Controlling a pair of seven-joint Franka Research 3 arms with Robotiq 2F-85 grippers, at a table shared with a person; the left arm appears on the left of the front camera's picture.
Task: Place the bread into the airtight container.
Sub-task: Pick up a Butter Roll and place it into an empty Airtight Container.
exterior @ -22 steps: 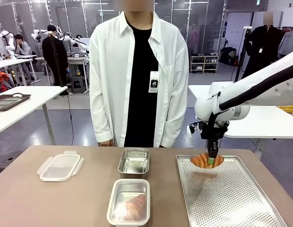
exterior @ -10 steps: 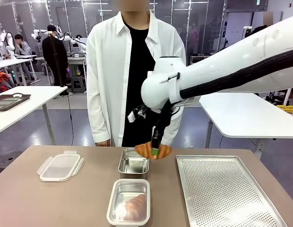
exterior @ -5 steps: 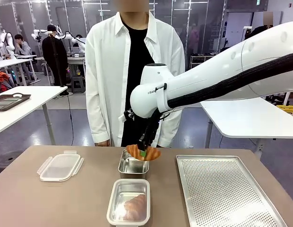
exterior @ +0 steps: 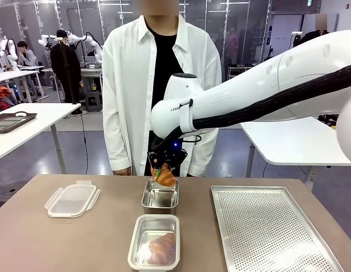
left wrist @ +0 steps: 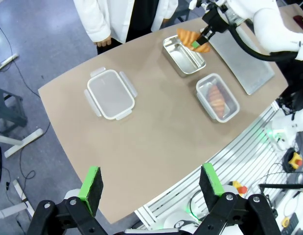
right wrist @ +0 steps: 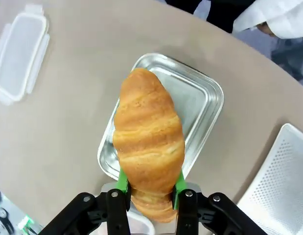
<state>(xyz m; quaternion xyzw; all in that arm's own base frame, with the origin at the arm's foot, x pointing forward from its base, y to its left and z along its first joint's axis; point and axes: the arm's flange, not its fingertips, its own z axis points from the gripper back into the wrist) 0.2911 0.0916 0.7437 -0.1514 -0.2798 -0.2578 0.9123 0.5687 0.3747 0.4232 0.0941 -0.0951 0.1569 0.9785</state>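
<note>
A golden croissant-shaped bread (right wrist: 149, 142) hangs lengthwise just above an empty metal airtight container (right wrist: 200, 93), with my right gripper (right wrist: 150, 183) shut on its lower end. From the front, that bread (exterior: 165, 177) sits over the far container (exterior: 160, 196) under the right gripper (exterior: 162, 171). My left gripper (left wrist: 150, 185) is open, holds nothing and is high above the table's edge. From up there I see the bread (left wrist: 189, 37) over the far container (left wrist: 183, 58).
A nearer container (exterior: 135, 249) holds another bread (exterior: 158, 247). A clear clip lid (exterior: 72, 199) lies at the left. A perforated metal tray (exterior: 271, 226) takes up the right side. A person in a white shirt stands at the far edge, one hand (exterior: 125, 170) hanging.
My right arm has carried the bread leftward from the tray side to just above the far container, and the wrist has turned. The left arm has not visibly moved.
</note>
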